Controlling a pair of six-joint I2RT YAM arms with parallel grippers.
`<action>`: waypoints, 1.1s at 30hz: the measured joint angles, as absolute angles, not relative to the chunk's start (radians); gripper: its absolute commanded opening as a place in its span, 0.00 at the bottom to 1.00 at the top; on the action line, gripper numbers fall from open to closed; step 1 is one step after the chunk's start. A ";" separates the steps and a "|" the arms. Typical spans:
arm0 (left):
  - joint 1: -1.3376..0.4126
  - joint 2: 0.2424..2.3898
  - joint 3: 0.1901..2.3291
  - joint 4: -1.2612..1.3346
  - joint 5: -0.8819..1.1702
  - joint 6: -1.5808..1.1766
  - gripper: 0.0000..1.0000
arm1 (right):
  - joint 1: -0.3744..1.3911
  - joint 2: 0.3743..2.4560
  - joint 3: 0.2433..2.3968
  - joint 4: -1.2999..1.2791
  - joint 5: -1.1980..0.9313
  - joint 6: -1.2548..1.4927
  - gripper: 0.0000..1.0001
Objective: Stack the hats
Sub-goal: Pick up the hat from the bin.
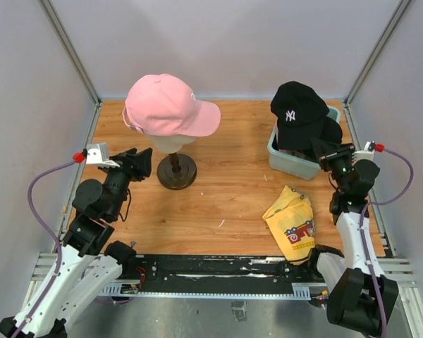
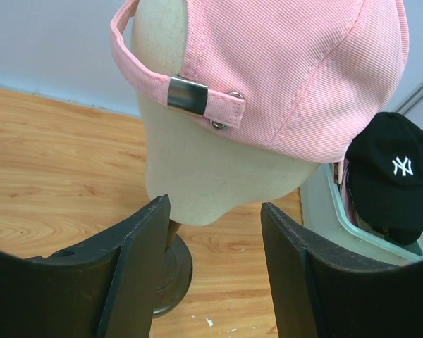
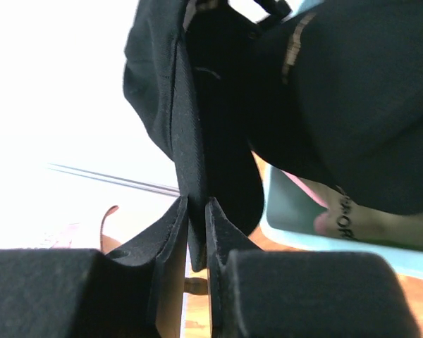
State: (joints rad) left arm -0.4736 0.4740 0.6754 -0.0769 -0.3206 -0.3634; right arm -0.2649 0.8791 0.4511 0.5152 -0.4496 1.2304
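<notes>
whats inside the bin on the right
The bin holds a black logo cap on top and a second black cap beside it. Anything beneath them is covered.

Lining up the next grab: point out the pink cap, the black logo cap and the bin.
pink cap point(image 1: 166, 104), top view, crown
black logo cap point(image 1: 299, 98), top view, crown above logo
bin point(image 1: 289, 163), top view, near wall

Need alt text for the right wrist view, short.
The right gripper is pinched shut on the edge of a black hat, whose fabric fills the view above it. Behind, another dark hat sits in a pale teal bin.
</notes>
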 measured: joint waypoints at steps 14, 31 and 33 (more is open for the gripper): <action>-0.474 0.469 0.675 -0.051 -0.319 -0.364 0.59 | -0.265 0.970 0.686 0.574 -0.547 1.397 0.01; -0.474 0.484 0.707 -0.001 -0.318 -0.352 0.61 | -0.176 1.213 0.978 0.709 -0.582 1.569 0.01; -0.474 0.489 0.723 -0.001 -0.315 -0.342 0.63 | -0.143 1.254 1.034 0.743 -0.580 1.599 0.01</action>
